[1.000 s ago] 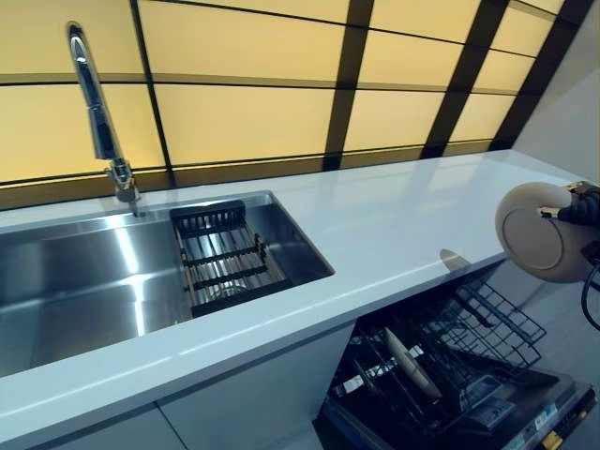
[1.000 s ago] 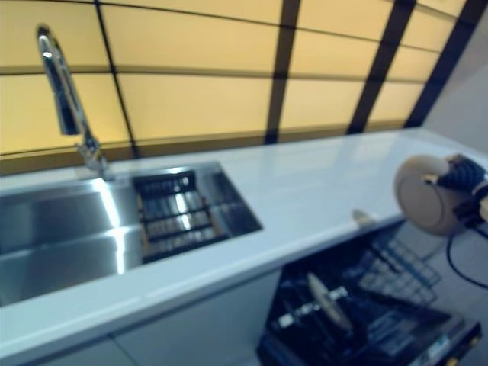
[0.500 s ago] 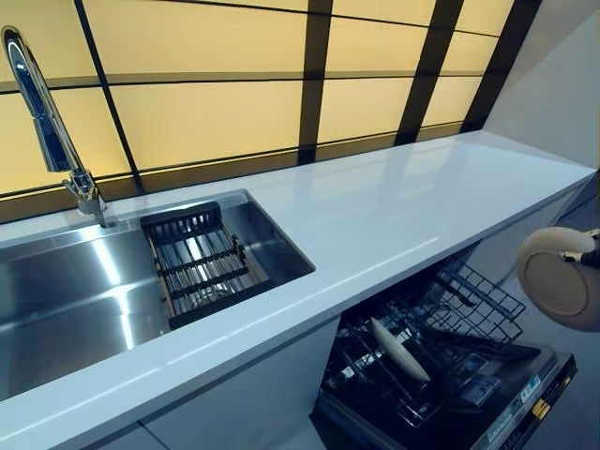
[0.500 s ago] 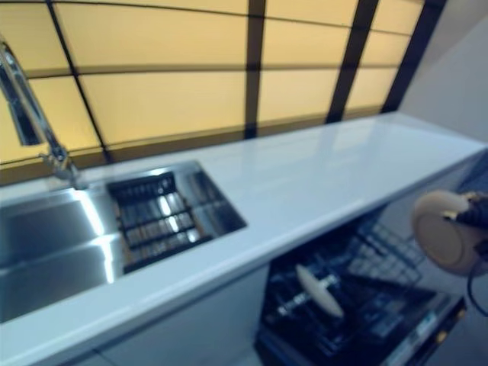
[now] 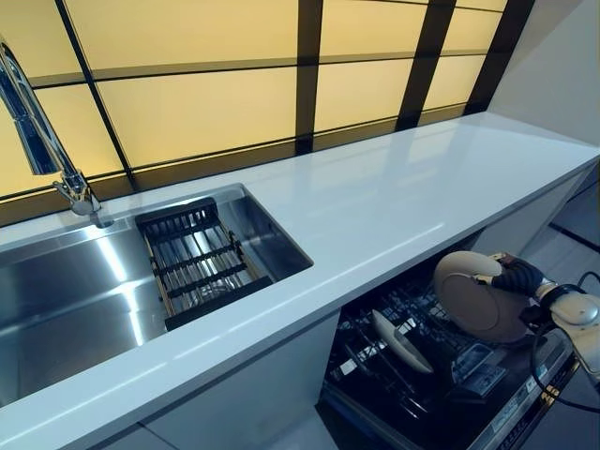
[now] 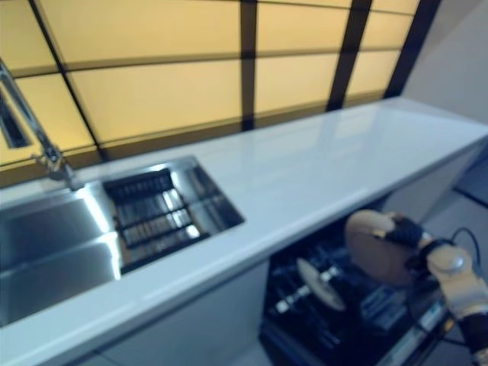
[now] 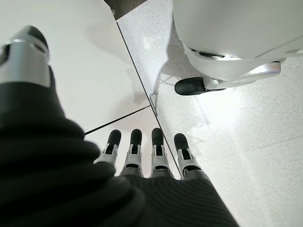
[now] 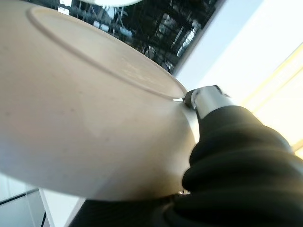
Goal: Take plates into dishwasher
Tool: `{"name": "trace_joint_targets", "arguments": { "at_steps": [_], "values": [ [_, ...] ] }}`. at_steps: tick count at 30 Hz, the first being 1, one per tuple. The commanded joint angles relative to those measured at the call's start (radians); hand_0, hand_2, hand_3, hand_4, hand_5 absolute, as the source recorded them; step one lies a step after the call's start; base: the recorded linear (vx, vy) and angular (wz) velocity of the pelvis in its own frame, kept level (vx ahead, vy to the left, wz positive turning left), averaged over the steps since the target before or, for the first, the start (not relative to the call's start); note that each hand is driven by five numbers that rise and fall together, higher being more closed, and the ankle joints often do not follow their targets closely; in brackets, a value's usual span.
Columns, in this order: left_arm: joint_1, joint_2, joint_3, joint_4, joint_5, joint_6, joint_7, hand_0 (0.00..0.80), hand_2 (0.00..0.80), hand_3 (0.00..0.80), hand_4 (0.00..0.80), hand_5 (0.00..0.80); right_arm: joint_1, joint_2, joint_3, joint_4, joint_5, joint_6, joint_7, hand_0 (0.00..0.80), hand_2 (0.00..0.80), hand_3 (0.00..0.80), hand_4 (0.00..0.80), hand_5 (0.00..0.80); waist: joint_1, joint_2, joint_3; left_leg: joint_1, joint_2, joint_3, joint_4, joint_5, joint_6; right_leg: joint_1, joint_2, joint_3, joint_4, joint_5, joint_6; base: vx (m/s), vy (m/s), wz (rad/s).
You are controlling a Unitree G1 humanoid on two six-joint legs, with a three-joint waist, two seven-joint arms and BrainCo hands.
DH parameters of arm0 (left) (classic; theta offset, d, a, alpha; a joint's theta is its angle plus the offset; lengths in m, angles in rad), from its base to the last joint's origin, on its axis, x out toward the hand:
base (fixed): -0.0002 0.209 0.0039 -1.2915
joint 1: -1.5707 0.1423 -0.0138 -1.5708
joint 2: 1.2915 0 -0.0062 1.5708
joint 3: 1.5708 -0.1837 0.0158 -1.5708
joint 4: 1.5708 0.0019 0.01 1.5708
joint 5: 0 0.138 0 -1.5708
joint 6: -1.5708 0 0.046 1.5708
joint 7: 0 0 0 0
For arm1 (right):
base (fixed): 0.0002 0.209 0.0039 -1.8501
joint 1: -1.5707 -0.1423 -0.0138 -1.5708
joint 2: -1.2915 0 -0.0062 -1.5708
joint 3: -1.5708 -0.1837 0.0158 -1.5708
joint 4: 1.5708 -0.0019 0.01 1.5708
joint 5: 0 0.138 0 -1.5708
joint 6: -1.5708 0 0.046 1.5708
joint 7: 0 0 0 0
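1. The right hand (image 5: 517, 277) has come down and in from beside the desk (image 5: 394, 216) and now sits under the desk's front edge, over the open dishwasher (image 5: 441, 375). A second ago it was out at desk height, well clear of the rack. The head camera swung as well, so part of that shift belongs to the view, but the hand's place against the dishwasher has clearly changed.

2. That hand grips the beige plate (image 5: 476, 296), with its thumb hooked over the rim, as the right wrist view shows. The plate stands nearly on edge, its underside turned toward the sink (image 5: 103, 281).

3. The plate is off the desk and not yet in the rack. It hangs just above the wire rack (image 5: 412, 352), which lies directly below the hand.

4. A white plate (image 5: 400, 341) already stands tilted in the rack, below the hand on its sink side. The held plate is near it but apart from it.

5. What this means: the carry is about done and the step in hand looks like the placing. The next move probably calls for lowering the plate edge-first between the rack's tines in a free slot beside the white plate.

6. Risks, as a judgement: the rim could clip the desk's underside above the hand or knock the white plate, and a one-sided rim grip may let the plate twist as it meets the tines.

7. The left hand (image 7: 142, 156) shows only in its own wrist view, fingers straight and holding nothing, hanging over the floor (image 7: 236, 118).
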Motion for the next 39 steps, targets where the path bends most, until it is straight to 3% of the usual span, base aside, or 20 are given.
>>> {"name": "trace_joint_targets", "arguments": {
  "at_steps": [1,13,23,39],
  "values": [
    [-0.052,0.022,0.02,0.02,0.024,-0.008,-0.002,0.0,0.0,0.0,0.0,0.0,-0.053,0.026,0.049,-0.037,-0.066,-0.008,-0.013,0.8,0.8,0.8,0.8,0.8,0.014,-0.04,-0.008,-0.002,-0.026,-0.033,-0.001,-0.016,0.037,0.016,-0.042,-0.027,0.026,0.004,0.044,0.0,0.0,0.0],
    [-0.054,0.018,0.031,-0.012,-0.02,-0.027,0.0,0.0,0.0,0.0,0.0,0.0,-0.063,0.059,0.123,-0.033,-0.239,0.0,-0.035,0.8,0.8,0.8,0.8,0.8,0.026,-0.016,0.017,-0.026,-0.03,-0.051,-0.001,-0.005,0.033,-0.001,-0.05,-0.034,0.031,0.006,0.042,-0.013,-0.003,0.02],
    [-0.063,0.006,0.039,-0.046,-0.074,-0.038,0.002,0.0,0.0,0.0,0.0,0.0,-0.072,0.099,0.183,-0.012,-0.425,-0.02,-0.154,0.8,0.8,0.8,0.8,0.8,0.036,0.006,0.032,-0.041,-0.034,-0.063,-0.001,0.0,0.032,-0.011,-0.054,-0.033,0.033,0.005,0.041,-0.003,0.0,0.0],
    [-0.087,-0.016,0.014,-0.056,-0.109,-0.043,0.013,0.0,0.0,0.0,0.0,0.0,-0.13,0.233,0.285,0.103,-0.38,0.051,-0.232,0.8,0.8,0.8,0.8,0.8,0.06,0.041,0.05,-0.067,-0.05,-0.086,-0.001,0.006,0.03,-0.026,-0.067,-0.042,0.034,0.005,0.035,-0.024,0.008,0.04]
  ]
}}
